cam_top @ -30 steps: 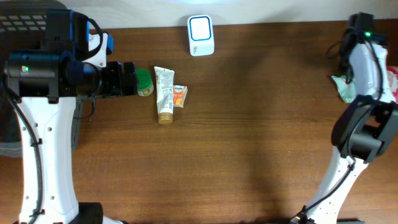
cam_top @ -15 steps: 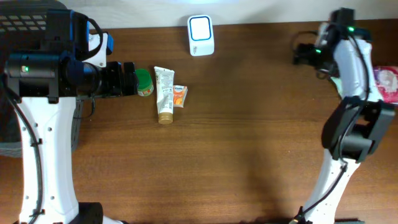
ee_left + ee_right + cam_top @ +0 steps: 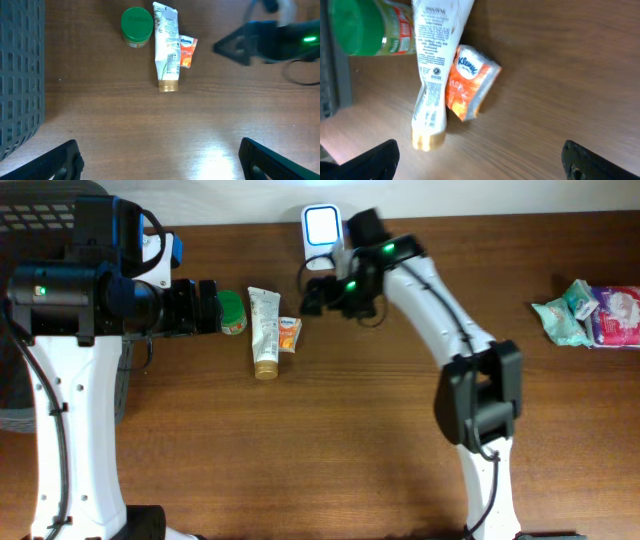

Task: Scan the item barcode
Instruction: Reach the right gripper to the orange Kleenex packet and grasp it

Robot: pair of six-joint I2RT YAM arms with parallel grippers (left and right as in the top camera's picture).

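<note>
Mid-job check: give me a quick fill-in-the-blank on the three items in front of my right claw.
The white tube lies between the orange tissue pack and the ___-lidded jar.
The right claw hovers near the pack with its jaws ___.
The brand printed on the pack reads ___.
Missing words: green; open; Kleenex.

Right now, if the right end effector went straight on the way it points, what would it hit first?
Probably the orange tissue packet, lying beside the white tube; the open right end effector aims at it. Depth is hard to judge.
</note>
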